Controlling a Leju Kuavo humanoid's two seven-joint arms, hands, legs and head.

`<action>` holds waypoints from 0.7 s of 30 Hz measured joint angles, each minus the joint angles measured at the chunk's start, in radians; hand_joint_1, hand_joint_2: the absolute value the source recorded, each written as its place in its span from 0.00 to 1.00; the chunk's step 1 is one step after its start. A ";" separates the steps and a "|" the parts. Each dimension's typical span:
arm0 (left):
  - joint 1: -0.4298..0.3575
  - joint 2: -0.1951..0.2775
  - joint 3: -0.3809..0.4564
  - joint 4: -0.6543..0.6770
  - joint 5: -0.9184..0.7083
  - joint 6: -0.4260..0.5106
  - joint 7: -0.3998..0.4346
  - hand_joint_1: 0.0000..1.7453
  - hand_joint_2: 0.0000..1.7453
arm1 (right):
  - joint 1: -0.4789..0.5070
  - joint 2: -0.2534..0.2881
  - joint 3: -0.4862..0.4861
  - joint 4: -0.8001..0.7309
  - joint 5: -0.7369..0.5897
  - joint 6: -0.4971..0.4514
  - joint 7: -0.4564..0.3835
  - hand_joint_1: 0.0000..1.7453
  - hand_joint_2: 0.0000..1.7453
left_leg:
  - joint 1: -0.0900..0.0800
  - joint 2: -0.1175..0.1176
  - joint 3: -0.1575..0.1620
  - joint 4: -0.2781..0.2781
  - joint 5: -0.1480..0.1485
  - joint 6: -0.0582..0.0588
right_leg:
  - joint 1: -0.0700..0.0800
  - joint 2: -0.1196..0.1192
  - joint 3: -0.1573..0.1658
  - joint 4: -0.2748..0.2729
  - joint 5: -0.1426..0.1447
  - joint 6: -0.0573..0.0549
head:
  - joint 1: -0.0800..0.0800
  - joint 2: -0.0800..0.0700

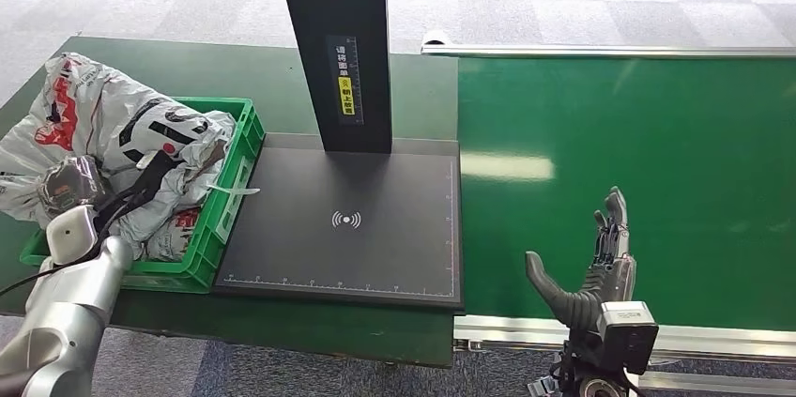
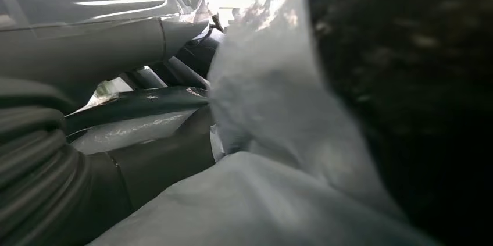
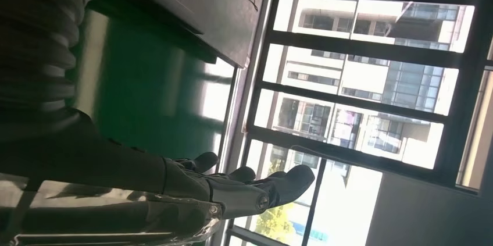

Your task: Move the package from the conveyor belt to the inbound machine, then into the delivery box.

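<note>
Looked like the last step, left hand (image 1: 70,186) buried among packages (image 1: 103,134) in the green box (image 1: 246,129) at frame left, grip impossible to tell, right hand (image 1: 591,261) spread empty over the belt (image 1: 657,134) lower right, so probably just needed letting go and pulling clear.

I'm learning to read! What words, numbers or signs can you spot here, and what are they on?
Black post: a strip of white characters above a yellow label, too small to read.
Scanner pad: a white wireless-wave sign, no words; ruler ticks along its edge, numbers too small.
Packages in the green box: red and black printing, too crumpled to read.
Wrist views: no text.
</note>
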 joint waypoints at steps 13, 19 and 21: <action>0.039 -0.004 0.171 -0.059 0.415 -0.062 -0.360 0.00 1.00 | 0.006 -0.002 -0.003 0.000 0.002 0.014 0.003 0.00 1.00 | 0.000 0.000 0.003 0.000 0.001 0.000 | 0.000 -0.001 0.002 0.000 0.000 0.000 | 0.000 0.000; 0.136 -0.046 0.176 -0.307 0.725 -0.024 -0.466 0.00 1.00 | 0.006 -0.002 -0.004 0.000 0.002 0.005 0.001 0.00 1.00 | 0.000 0.000 0.000 0.000 0.000 0.000 | 0.000 -0.001 -0.001 0.000 0.000 0.000 | 0.000 0.000; 0.160 -0.059 0.171 -0.384 0.797 -0.017 -0.482 0.00 1.00 | 0.006 -0.002 -0.004 0.000 0.001 0.001 -0.001 0.00 1.00 | 0.000 0.000 -0.001 0.000 0.000 0.000 | 0.000 -0.001 -0.001 0.000 0.000 0.000 | 0.000 0.000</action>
